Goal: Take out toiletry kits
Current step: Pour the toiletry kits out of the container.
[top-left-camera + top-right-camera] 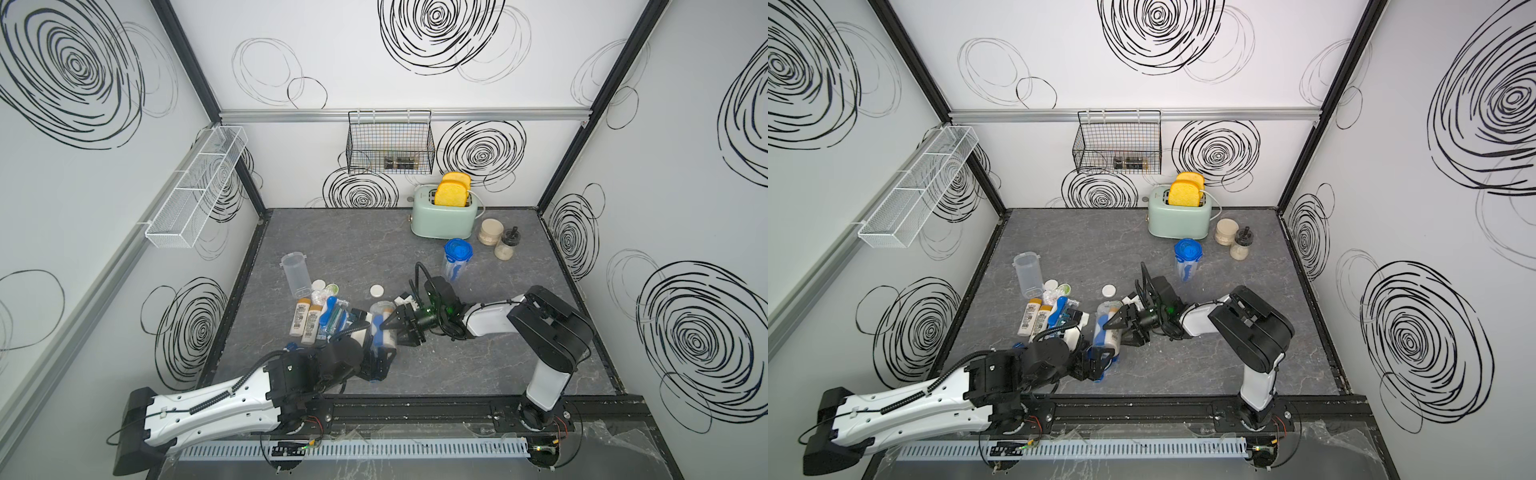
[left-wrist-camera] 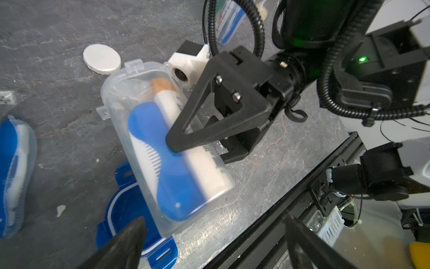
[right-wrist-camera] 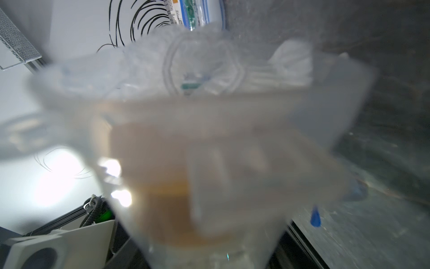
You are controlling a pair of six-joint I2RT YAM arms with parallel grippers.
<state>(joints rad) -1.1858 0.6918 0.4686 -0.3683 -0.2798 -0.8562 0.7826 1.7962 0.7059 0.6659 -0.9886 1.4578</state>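
one kit (image 1: 309, 318) lies out on the tabletop (image 1: 478, 361); a second kit (image 2: 149, 130) sits inside the lidless container (image 2: 114, 93) clamped by the right fingers (image 2: 174, 143); left fingers (image 2: 125, 246) gape empty; a lidded container (image 1: 456, 259) waits unopened.

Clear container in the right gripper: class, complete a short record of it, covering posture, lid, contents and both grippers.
posture: clear container lying on its side
lid: off; blue lid lies close by
contents: blue toothbrush, cream bottle
right gripper: closed on the container
left gripper: open, empty
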